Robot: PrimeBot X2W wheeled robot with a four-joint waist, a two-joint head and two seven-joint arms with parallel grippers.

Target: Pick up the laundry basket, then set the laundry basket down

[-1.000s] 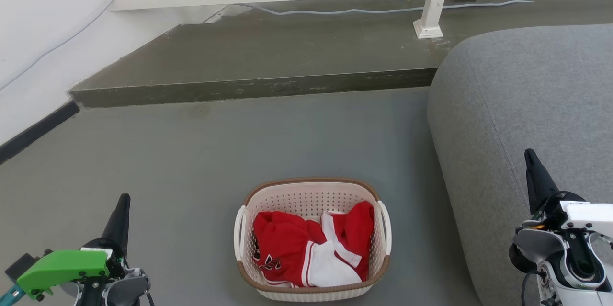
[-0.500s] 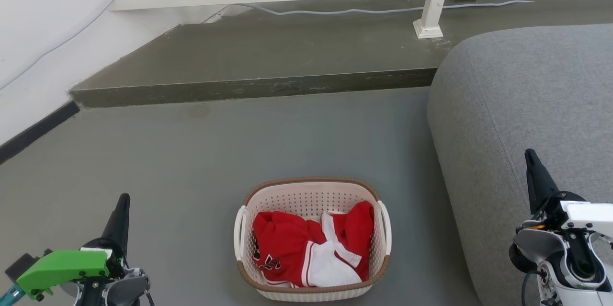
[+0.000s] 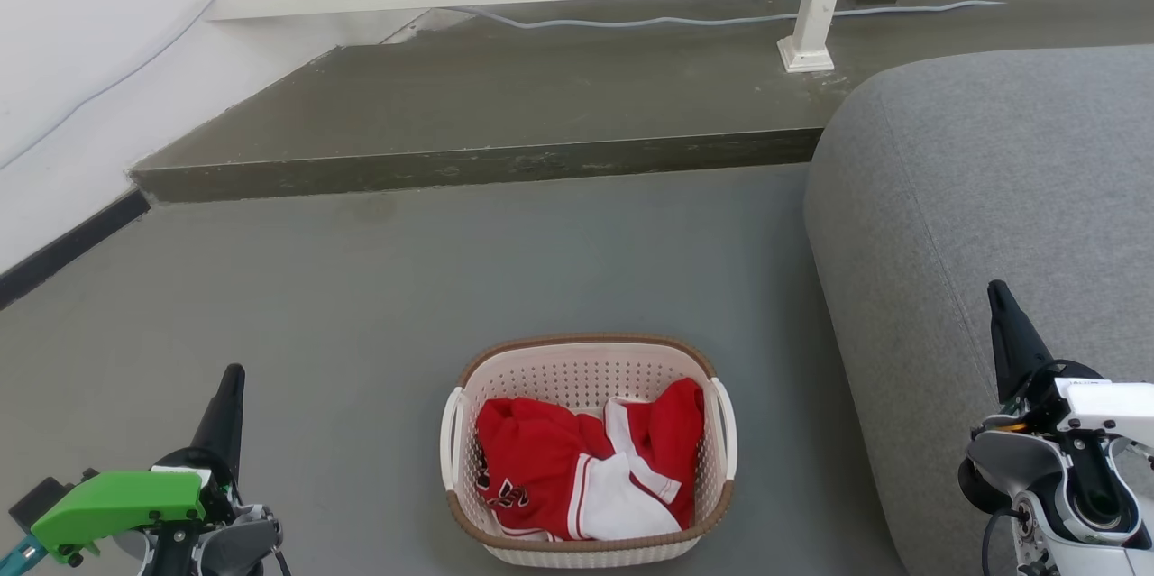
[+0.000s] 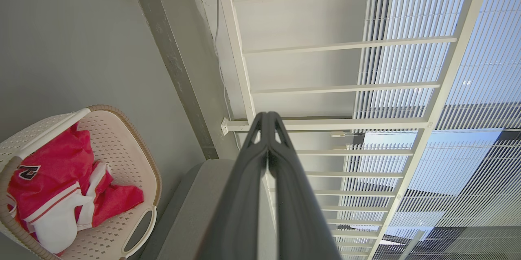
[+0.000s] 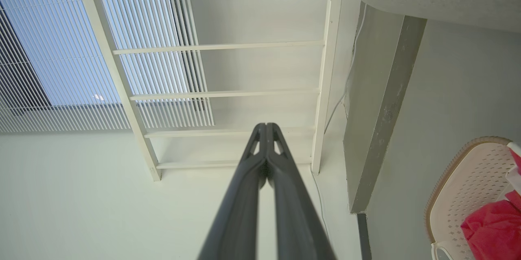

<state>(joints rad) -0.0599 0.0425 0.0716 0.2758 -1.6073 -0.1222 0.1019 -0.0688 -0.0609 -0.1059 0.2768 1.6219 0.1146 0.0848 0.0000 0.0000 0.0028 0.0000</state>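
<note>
One dark, white-edged character [image 3: 510, 495] is printed on the red garment [image 3: 541, 450] in the laundry basket [image 3: 577, 340] near its front-left rim. It is creased and cannot be read.

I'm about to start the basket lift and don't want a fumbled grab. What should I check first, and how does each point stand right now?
1. Is the laundry basket upright on the floor? Ok.
2. Are the left handle and the right handle free of cloth? Ok; the red and white garment lies inside.
3. Is the left claw open to grasp? Not ok; its fingers are pressed together.
4. Is the right claw open? Not ok; it is shut too.
5. Are the claws at the handles? Not ok; both are apart from the basket, and the right one is seen against the grey couch.
6. Is the load light enough? Cannot tell.
</note>
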